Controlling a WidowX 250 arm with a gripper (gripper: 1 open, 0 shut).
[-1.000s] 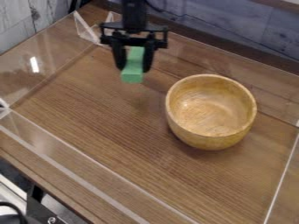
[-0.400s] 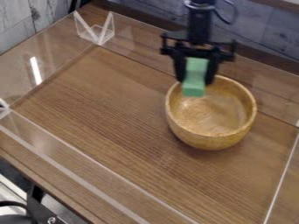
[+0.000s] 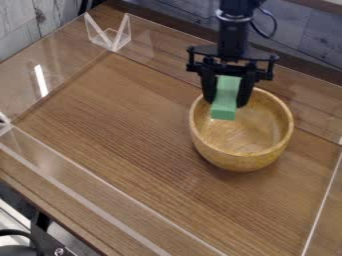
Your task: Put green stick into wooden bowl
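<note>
One green stick [image 3: 227, 99], one wooden bowl [image 3: 242, 128]

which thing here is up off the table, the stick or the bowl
The green stick. The gripper holds it in the air over the wooden bowl, which sits on the table.

No lettering, label, brand mark or number can be read anywhere here (the wood-grain tabletop [image 3: 120, 130], the clear plastic barrier panels [image 3: 54, 60] and the round tan wooden bowl [image 3: 243, 128] all appear unmarked).
</note>
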